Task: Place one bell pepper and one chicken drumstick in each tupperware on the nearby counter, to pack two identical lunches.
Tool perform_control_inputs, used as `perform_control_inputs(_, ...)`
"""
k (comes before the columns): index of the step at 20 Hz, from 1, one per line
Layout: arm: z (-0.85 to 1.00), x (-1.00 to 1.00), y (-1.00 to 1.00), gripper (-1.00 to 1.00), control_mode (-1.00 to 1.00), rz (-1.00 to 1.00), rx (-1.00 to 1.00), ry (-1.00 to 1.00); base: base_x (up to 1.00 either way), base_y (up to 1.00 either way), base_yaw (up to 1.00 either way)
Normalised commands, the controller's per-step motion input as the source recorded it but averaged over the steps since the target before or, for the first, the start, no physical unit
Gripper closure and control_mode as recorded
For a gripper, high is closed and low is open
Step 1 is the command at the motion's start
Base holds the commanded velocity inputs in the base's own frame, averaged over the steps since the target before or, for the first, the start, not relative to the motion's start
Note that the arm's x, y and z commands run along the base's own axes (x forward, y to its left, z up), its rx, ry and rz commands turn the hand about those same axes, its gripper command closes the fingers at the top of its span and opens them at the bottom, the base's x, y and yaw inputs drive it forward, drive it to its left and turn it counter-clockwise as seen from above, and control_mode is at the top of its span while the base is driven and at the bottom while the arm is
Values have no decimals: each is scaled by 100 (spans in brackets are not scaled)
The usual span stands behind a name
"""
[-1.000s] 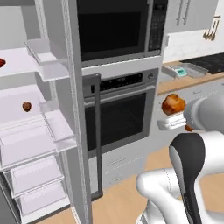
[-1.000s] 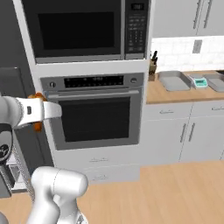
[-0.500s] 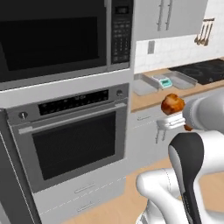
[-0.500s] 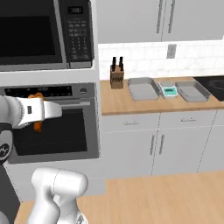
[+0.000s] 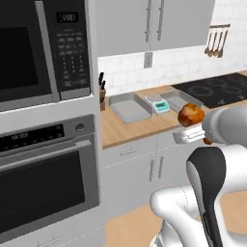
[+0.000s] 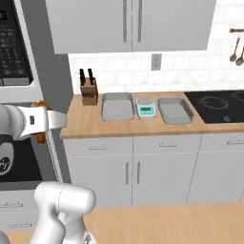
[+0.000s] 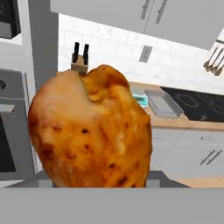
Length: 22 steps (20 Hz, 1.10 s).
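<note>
My gripper [image 5: 190, 127] is shut on a chicken drumstick [image 5: 191, 115], an orange-brown roasted leg held in the air in front of the counter [image 5: 126, 128]. The hand view has the drumstick [image 7: 92, 131] close up, hiding the fingertips. From the right base view, bits of the drumstick [image 6: 41, 137] peek out behind the white hand. Two grey tupperware tubs lie on the counter: the left tupperware [image 5: 129, 107] [image 6: 117, 106] and the right tupperware [image 5: 176, 99] [image 6: 175, 110] [image 7: 162, 104]. Nothing shows inside either. The bell pepper is out of view.
A small white scale [image 5: 158, 104] [image 6: 145, 109] sits between the tubs. A knife block [image 5: 102, 94] [image 6: 88, 90] stands at the counter's left end, beside the oven and microwave tower [image 5: 43, 120]. A black cooktop [image 5: 217, 89] [image 6: 219, 106] lies to the right.
The base has driven right, so the whole scene slid from the fridge and oven to the counter with the tubs. The drumstick stays in the gripper.
</note>
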Motion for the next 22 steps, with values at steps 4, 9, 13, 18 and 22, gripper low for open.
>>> perform_control_inputs(4,0,0,0,100,100,0,0,0,100,-100,23)
perform_control_inputs(9,0,0,0,100,100,0,0,0,99,-80,26)
perform_control_inputs(13,0,0,0,100,100,0,0,0,100,6,26)
perform_control_inputs(18,-64,80,51,100,-100,20,3,18,20,11,6)
perform_control_inputs(22,-100,100,45,100,-100,16,0,44,0,0,0)
